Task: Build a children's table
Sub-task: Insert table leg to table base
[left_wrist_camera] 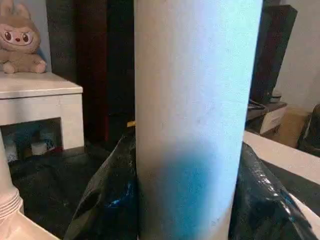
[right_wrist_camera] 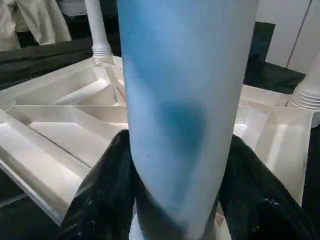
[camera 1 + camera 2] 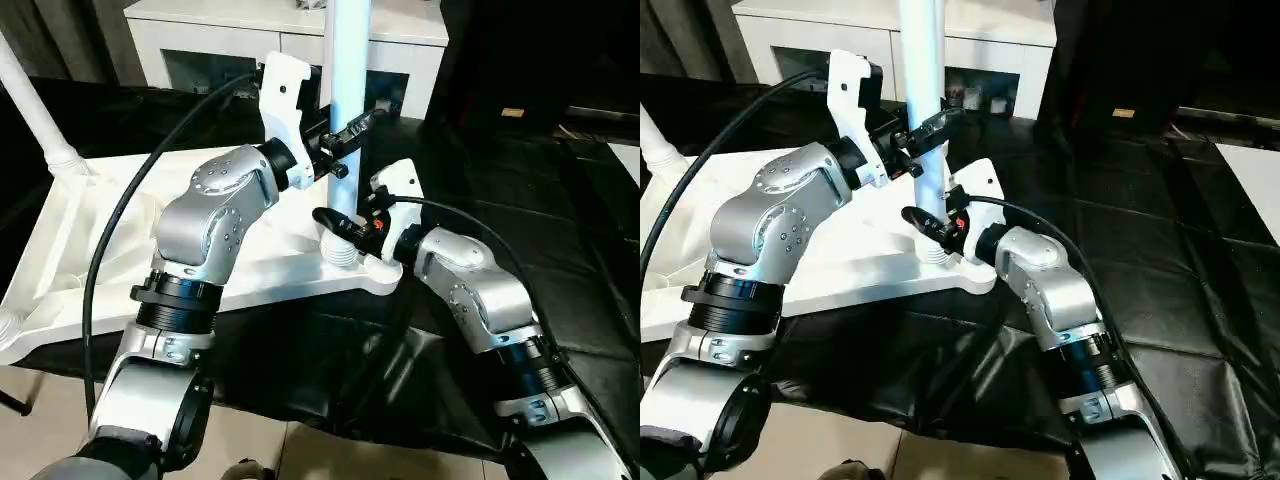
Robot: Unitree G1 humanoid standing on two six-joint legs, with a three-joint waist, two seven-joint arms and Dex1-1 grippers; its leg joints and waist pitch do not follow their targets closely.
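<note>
Silver forearms are reaching forward from the lower edge of the head views, over a strip of pale tiled floor (image 3: 330, 450). Beyond them, a bench (image 3: 560, 250) draped in glossy black quilted sheeting is carrying the upturned white tabletop (image 3: 120, 250), its ribbed underside facing up. An upright white leg (image 3: 347, 60) is standing in the near corner socket (image 3: 345, 250) of the tabletop. The left pincer (image 3: 335, 140) is gripping this leg partway up, with black fingers (image 1: 100, 200) pressing on both sides of the tube. The right pincer (image 3: 340, 225) is clasping the same leg lower down, just above the socket, its fingers (image 2: 100, 200) likewise wrapping the tube. A second leg (image 3: 40, 115) is rising, tilted, from the far left corner of the tabletop. Behind the bench, a white cabinet (image 3: 250, 40) with glass doors is standing against the back of the room. A plush toy (image 1: 20, 37) is sitting on a white side unit (image 1: 40, 100).
</note>
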